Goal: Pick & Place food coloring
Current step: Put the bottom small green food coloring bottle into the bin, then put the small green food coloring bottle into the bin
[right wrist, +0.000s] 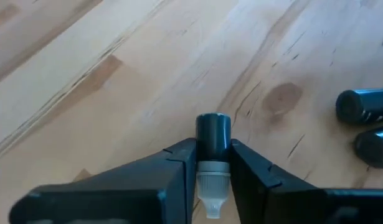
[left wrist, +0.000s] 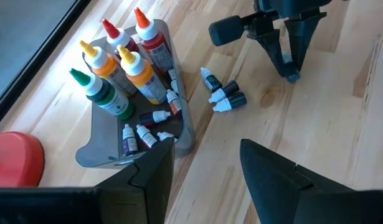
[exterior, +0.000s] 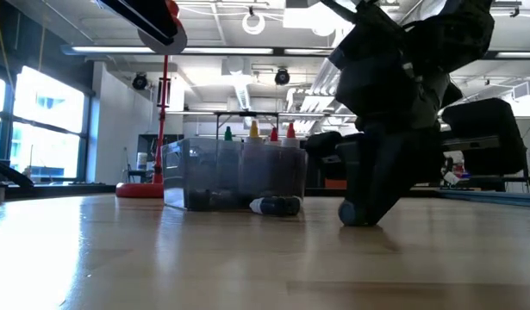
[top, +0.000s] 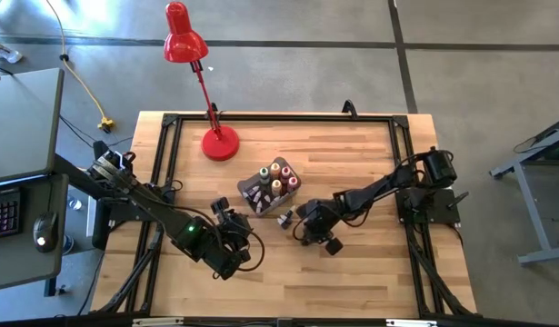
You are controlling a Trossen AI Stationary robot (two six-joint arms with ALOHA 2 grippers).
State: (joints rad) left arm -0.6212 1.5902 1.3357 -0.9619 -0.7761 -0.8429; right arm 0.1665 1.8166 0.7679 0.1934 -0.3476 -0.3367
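Right wrist view: right tool [right wrist: 213, 167] clamps dark bottle [right wrist: 213, 134].

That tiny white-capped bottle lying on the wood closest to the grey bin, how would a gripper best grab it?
The tiny bottle lies flat on its side, so come down from above and pinch across its dark body. Both flanks are free, while the white cap tapers and could slip. The right gripper holds a similar bottle that way.

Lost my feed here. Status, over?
Right gripper shut on a tiny dark bottle, low over the table. Left gripper open, waiting beside the bin. Three small bottles still loose on the wood. Nothing blocking.
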